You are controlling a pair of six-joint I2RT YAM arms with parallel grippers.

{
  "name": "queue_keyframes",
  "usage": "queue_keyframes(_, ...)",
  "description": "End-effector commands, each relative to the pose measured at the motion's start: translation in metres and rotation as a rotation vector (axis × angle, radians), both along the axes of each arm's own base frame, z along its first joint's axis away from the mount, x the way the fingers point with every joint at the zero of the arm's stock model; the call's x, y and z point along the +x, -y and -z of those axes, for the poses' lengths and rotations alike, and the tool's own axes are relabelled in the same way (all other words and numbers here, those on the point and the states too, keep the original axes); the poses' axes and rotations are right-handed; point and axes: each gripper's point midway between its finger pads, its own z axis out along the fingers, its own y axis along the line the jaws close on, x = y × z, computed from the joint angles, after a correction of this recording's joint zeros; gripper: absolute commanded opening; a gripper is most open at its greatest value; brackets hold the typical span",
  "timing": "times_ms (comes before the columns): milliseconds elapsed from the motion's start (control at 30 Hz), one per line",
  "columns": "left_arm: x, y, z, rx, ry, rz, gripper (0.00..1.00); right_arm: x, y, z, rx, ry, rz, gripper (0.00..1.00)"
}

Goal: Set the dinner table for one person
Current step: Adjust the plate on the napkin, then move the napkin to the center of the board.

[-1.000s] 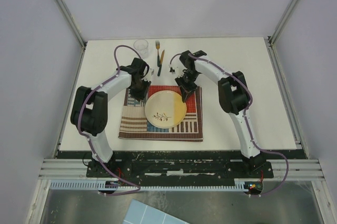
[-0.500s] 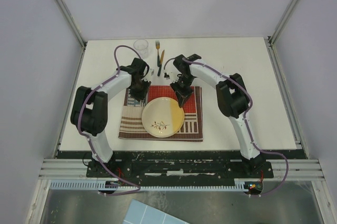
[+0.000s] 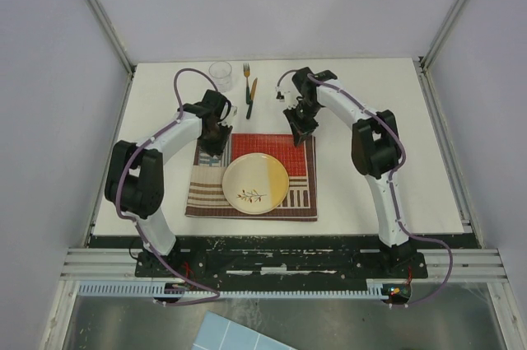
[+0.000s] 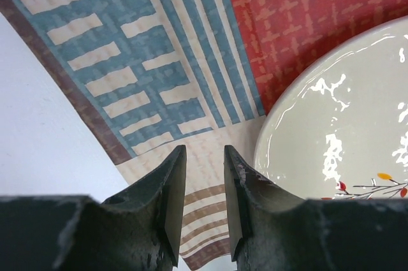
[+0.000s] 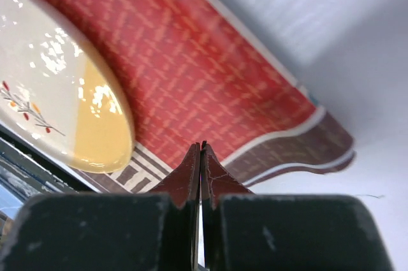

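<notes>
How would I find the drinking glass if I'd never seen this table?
Look at the big white table, near its far edge beyond the striped placemat. The glass stands left of the fork; it is the only round, see-through thing there.

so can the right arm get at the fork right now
Probably yes. The fork lies bare on the table near the right arm, only the knife beside it; the arm's shut fingers must open first.

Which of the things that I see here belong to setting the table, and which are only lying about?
For the job: dinner table, placemat, plate, glass, fork, knife.
Lying about: pale blue sheet, below the arms' bases and off the table.
</notes>
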Motion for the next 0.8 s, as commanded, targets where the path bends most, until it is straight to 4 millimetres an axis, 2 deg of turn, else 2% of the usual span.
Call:
queue_keyframes(0, 0.015, -0.011, -0.008, 0.056, 0.071, 0.038, 0.37, 0.015, 0.010, 0.003, -0.027, 0.049, 0.005, 0.02)
queue_keyframes(233, 0.019, -0.021, 0.016, 0.079, 0.032, 0.027, 0.34, 0.009, 0.016, 0.016, -0.044, 0.029, 0.001, 0.02)
queue_keyframes(433, 0.026, -0.020, 0.030, 0.080, 0.009, 0.027, 0.33, 0.005, 0.018, 0.028, -0.058, 0.004, -0.002, 0.02)
queue_keyframes(767, 0.042, -0.013, 0.051, 0.067, -0.023, 0.030, 0.31, 0.010, 0.026, 0.046, -0.116, 0.001, 0.000, 0.02)
